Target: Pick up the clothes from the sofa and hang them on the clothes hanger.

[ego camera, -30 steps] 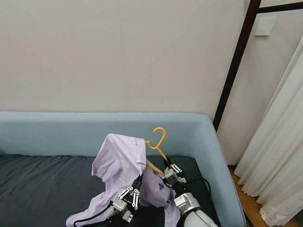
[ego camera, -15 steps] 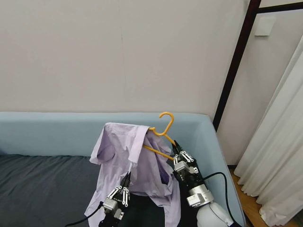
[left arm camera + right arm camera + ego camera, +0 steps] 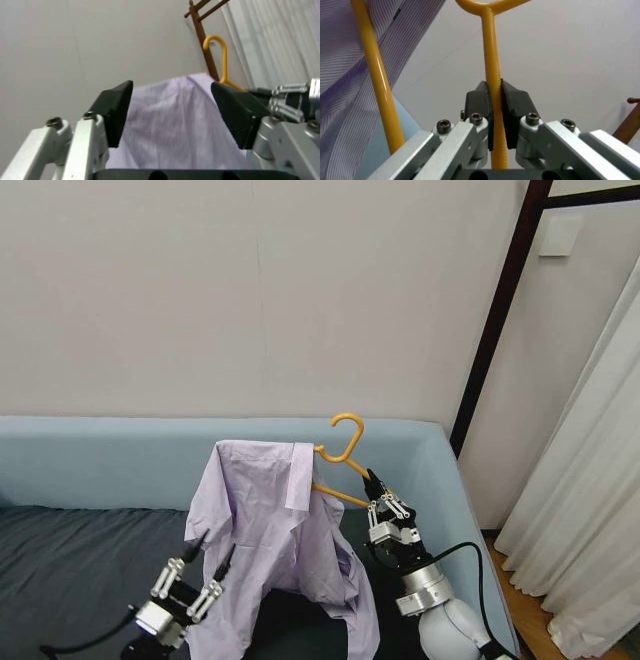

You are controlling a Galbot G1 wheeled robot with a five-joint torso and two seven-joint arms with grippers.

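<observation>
— Where did we have the shirt (image 3: pixel 265 520)?
— It was draped over the orange hanger (image 3: pixel 491 56), up above the blue sofa (image 3: pixel 100 460), with its hem hanging low.
— And our right gripper (image 3: pixel 385 502)?
— We had its pads pinched tight on the hanger's right sloping arm, out from the hook.
— Our left gripper (image 3: pixel 218 545)?
— It was low by the shirt's left edge, fingers spread wide, with cloth showing beyond them.
</observation>
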